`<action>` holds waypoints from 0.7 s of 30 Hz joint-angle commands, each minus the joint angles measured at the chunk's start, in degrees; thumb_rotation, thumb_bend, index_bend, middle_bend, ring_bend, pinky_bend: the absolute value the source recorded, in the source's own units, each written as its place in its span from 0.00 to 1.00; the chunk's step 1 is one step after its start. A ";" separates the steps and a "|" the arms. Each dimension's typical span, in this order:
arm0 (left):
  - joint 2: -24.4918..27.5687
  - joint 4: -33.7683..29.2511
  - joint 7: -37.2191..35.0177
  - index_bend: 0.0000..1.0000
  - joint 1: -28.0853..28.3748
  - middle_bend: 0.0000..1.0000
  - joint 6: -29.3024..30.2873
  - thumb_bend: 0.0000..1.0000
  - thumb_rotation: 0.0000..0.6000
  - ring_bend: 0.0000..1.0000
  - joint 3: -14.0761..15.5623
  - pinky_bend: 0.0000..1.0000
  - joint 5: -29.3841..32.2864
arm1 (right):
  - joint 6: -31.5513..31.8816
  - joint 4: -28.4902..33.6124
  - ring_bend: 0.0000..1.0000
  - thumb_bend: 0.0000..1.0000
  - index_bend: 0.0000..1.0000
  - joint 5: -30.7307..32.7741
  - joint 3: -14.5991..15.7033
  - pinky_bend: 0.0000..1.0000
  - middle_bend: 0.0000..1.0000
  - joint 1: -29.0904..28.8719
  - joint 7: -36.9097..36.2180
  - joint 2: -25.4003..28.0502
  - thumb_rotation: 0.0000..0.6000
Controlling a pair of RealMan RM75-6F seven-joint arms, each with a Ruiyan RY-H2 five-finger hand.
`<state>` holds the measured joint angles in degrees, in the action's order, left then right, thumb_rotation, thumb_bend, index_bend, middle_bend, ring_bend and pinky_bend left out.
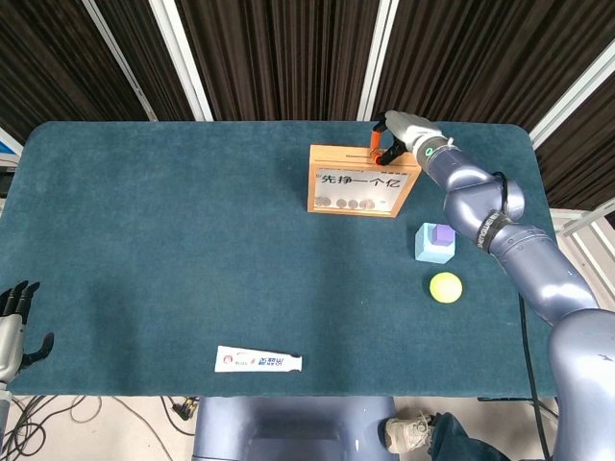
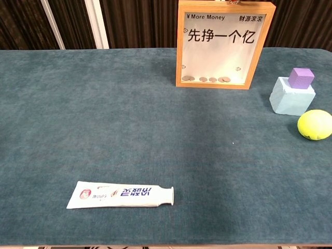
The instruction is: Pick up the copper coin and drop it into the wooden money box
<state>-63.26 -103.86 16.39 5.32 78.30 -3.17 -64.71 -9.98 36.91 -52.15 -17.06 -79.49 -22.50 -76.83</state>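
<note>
The wooden money box [image 1: 360,180] stands upright at the far middle of the table, with a glass front and several coins lying at its bottom [image 2: 203,79]. My right hand [image 1: 402,133] hovers at the box's top edge near its right end. Its black fingertips [image 1: 374,145] pinch an orange item between them right on the top rim. The copper coin is hidden between those tips. In the chest view the box [image 2: 178,46] fills the upper middle and the right hand is cut off above the frame. My left hand [image 1: 13,327] hangs off the table's near left corner, fingers spread, holding nothing.
A light blue block with a purple cube on top [image 1: 434,241] sits right of the box, with a yellow ball [image 1: 445,287] nearer to me. A toothpaste tube [image 1: 258,361] lies near the front edge. The right forearm [image 1: 480,206] spans the far right side.
</note>
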 commanded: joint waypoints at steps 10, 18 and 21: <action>0.04 -0.04 0.12 0.08 0.09 0.00 -0.10 0.37 1.00 0.00 0.01 0.04 0.29 | -1.61 1.50 0.00 0.58 0.47 -0.74 -2.09 0.00 0.06 0.83 0.86 1.11 1.00; 0.06 -0.10 0.30 0.08 0.16 0.00 -0.13 0.37 1.00 0.00 0.06 0.04 0.46 | -1.62 2.80 0.00 0.58 0.43 -1.19 -3.33 0.00 0.05 1.60 1.34 1.94 1.00; 0.10 -0.15 0.32 0.08 0.18 0.00 -0.18 0.37 1.00 0.00 0.08 0.04 0.56 | -1.66 3.00 0.00 0.58 0.41 -1.39 -3.50 0.00 0.05 1.78 1.37 2.06 1.00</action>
<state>-63.16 -104.01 16.71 5.50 78.12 -3.09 -64.15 -11.61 39.87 -53.51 -20.52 -77.73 -21.13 -74.80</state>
